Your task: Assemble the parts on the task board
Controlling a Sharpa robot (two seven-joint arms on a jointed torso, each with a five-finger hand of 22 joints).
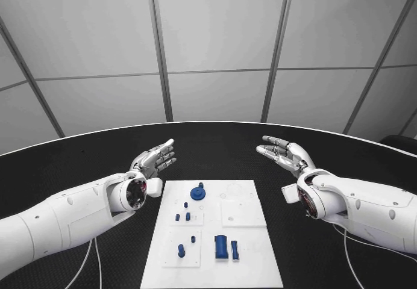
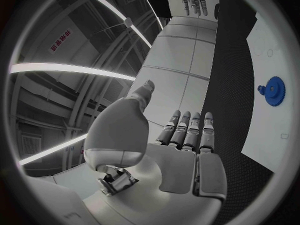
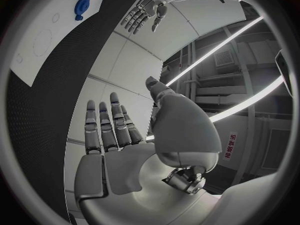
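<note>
The white task board (image 1: 243, 229) lies in the middle of the black table. On it I see a round blue gear-like part (image 1: 198, 193) near its far end, small blue pegs (image 1: 182, 216) midway, and a larger blue block (image 1: 222, 246) with a slim piece (image 1: 234, 249) and more small pegs (image 1: 182, 250) near its front. My left hand (image 1: 153, 159) hovers past the board's far left corner, fingers apart and empty. My right hand (image 1: 285, 154) hovers past the far right corner, also spread and empty. The gear (image 2: 274, 91) and board (image 2: 265, 45) show in the left wrist view, the gear (image 3: 82, 6) also in the right wrist view.
The black table (image 1: 87, 162) curves round behind both hands, with grey wall panels beyond its edge. Thin white cables (image 1: 91, 265) trail along the table beside each arm. Each wrist view shows the opposite hand (image 2: 194, 0) (image 3: 145, 11) across the table.
</note>
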